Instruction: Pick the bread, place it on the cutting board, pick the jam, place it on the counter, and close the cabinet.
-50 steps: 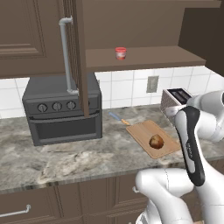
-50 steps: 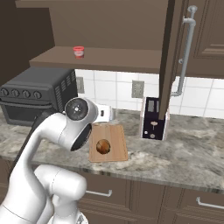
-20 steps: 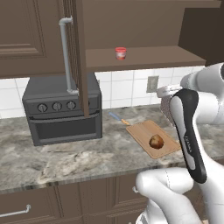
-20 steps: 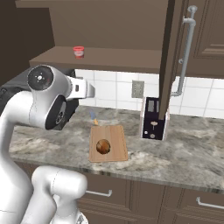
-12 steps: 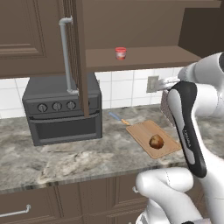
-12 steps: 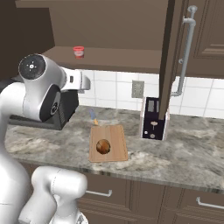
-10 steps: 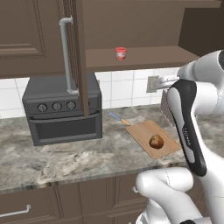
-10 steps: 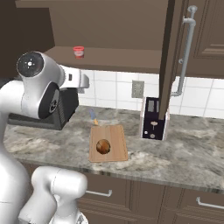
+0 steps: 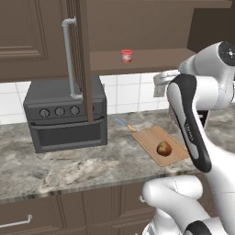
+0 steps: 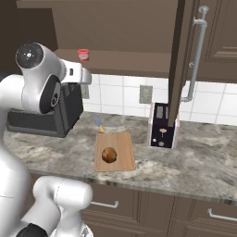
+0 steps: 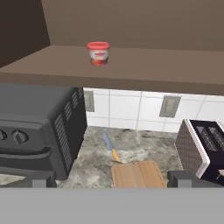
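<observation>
Kitchen, rendered: marbled stone table (image 9: 69, 170) under an open dark wall cabinet (image 9: 82, 59) with an inner shelf (image 11: 131, 65).

Item, bread (image 9: 164, 148): lying on the cutting board (image 9: 149, 137), near its middle. That step is judged done.

Item, jam (image 11: 98, 53): standing upright on the shelf, near the front edge, nothing beside it.

Item, gripper (image 11: 111, 179): its two dark fingertips (image 11: 41, 178) are showing far apart at the bottom of the hand view, so it is spread wide and carrying nothing. It is hanging above the table, looking toward the shelf, with the jar well apart from it.

Step in hand, as judged: reaching for the jam. Advice: level the hand with the jar's body, centre the jar between the fingers, go straight in over the shelf lip, and pinch below the lid on the whitish band. Keep clear of the open doors at either side.

Change from the earliest pictures: the arm has been lifting from low over the board to shelf height, its upper joint now topping both base views. Bread, board and jar are lying as before.
</observation>
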{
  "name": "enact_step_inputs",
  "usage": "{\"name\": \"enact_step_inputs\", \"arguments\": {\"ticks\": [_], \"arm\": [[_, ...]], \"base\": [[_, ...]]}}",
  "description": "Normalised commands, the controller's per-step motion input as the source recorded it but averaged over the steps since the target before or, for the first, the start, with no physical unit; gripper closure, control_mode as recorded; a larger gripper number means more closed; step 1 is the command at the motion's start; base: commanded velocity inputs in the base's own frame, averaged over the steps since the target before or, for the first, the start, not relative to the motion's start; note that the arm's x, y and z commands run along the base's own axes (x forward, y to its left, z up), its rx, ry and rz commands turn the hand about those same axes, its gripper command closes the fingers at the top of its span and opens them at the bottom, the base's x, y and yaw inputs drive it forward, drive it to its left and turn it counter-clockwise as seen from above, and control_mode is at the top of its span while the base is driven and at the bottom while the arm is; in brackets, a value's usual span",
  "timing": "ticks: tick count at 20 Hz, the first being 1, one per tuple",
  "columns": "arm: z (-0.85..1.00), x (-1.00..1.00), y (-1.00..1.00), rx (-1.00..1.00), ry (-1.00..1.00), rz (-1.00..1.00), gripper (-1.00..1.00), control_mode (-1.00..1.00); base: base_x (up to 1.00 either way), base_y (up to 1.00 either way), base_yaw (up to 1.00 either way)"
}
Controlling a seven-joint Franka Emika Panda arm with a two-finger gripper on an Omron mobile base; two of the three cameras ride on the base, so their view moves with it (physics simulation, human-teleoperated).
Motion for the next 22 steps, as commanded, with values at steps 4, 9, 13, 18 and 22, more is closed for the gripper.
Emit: {"name": "enact_step_inputs", "arguments": {"ticks": [4,9,13,18,22], "arm": [[0.14,0.28,0.14,0.00,0.00,0.00,-1.00,-1.00],[0.15,0.25,0.16,0.00,0.00,0.00,-1.00,-1.00],[0.14,0.22,0.11,0.00,0.00,0.00,-1.00,-1.00],[0.06,0.23,0.12,0.00,0.00,0.00,-1.00,-1.00],[0.00,0.26,0.11,0.00,0.00,0.00,-1.00,-1.00]], "base": [[0.00,0.00,0.00],[0.00,0.00,0.00],[0.00,0.00,0.00],[0.00,0.00,0.00],[0.00,0.00,0.00]]}}
